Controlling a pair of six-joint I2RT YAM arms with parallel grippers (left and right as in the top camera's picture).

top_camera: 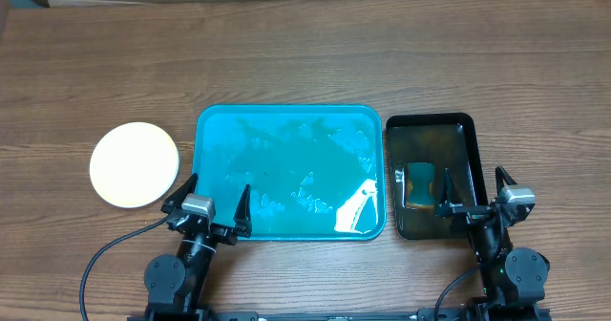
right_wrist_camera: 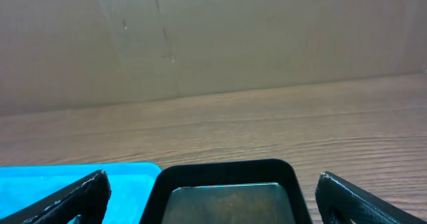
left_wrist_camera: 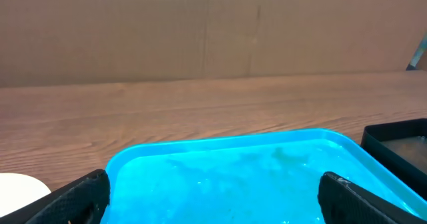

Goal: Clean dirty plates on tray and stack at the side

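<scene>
Item: pale round plate (top_camera: 135,164), nine o'clock of turquoise plastic tray (top_camera: 286,168), probably stiff, light, slick, best pinched at rim; left end effector (top_camera: 214,199), right end effector (top_camera: 474,189) spread, empty.

Back of the bench (top_camera: 305,53) is open wood; up front plate (top_camera: 135,164), tray (top_camera: 286,109), black tray (top_camera: 430,118) sit nearly edge to edge.

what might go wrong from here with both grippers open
The left gripper hangs open over the tray's near rim; a low swing could catch the rim and shove the tray. The plate lies on the table close beside the tray's left edge, so a shoved tray might bump it. The right gripper sits over the black tray's near edge and could snag it.
</scene>
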